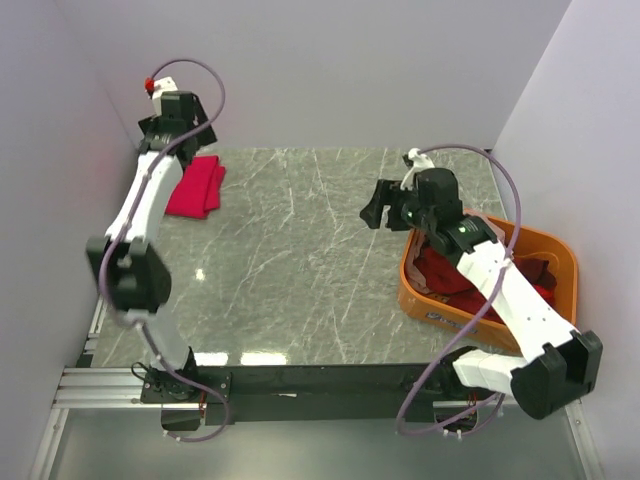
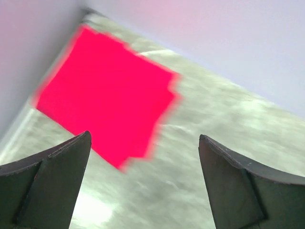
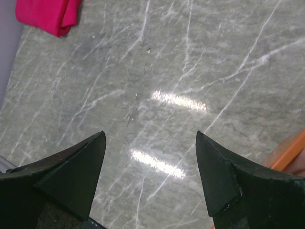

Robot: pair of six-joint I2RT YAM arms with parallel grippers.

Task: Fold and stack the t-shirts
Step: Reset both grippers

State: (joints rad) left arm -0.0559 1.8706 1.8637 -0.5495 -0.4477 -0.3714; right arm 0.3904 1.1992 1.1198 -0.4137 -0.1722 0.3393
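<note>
A folded bright crimson-pink t-shirt (image 1: 195, 187) lies flat in the table's far left corner. My left gripper (image 1: 160, 130) hangs above it, by the back wall. In the left wrist view the gripper (image 2: 143, 138) is open and empty, and the shirt (image 2: 105, 105) lies blurred below and apart from the fingers. Dark red t-shirts (image 1: 440, 275) lie bunched in the orange basket (image 1: 420, 300) at the right. My right gripper (image 1: 372, 208) hovers just left of the basket. It (image 3: 150, 133) is open over bare marble with nothing between its fingers.
The grey marble table (image 1: 300, 250) is walled at the left, back and right. The right wrist view catches the basket rim (image 3: 290, 150) at the right edge and the folded shirt (image 3: 47, 14) at the top left.
</note>
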